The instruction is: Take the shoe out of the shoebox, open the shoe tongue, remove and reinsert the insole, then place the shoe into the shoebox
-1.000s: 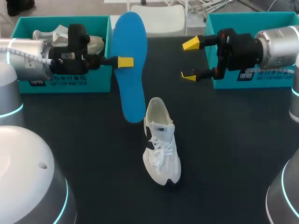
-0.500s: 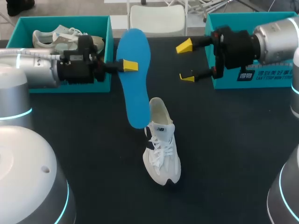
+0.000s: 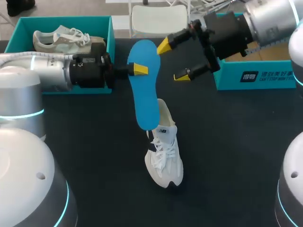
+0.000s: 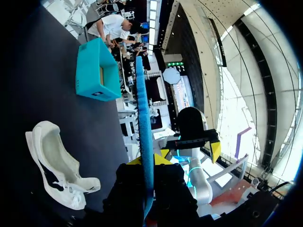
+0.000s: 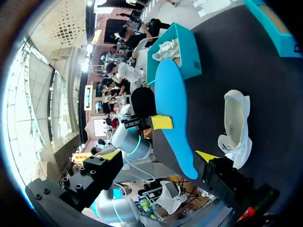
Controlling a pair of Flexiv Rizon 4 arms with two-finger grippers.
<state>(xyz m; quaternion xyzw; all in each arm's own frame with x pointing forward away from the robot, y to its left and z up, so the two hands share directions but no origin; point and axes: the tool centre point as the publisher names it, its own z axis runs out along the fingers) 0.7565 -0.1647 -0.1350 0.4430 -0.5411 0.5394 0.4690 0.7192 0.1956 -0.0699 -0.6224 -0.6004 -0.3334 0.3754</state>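
Observation:
My left gripper (image 3: 134,70) is shut on a blue insole (image 3: 144,90), held on edge with its heel end hanging over the heel of the white shoe (image 3: 163,146). The shoe rests on its sole on the dark table. In the left wrist view the insole (image 4: 144,132) runs edge-on out from between my fingertips (image 4: 158,160), with the shoe (image 4: 57,170) lying beside it. My right gripper (image 3: 173,61) stands open just right of the insole's upper end. In the right wrist view the insole (image 5: 173,118) and shoe (image 5: 236,125) lie ahead of its spread fingers (image 5: 206,156).
A teal shoebox (image 3: 61,20) at the back left holds a second shoe (image 3: 66,40), behind my left arm. Another teal shoebox (image 3: 255,75) stands at the back right under my right arm. Bare dark tabletop (image 3: 227,142) surrounds the white shoe.
My left arm has carried the insole to the right, toward the shoe's heel. My right arm has swung left and up, closing in on the insole's upper end, fingers still open.

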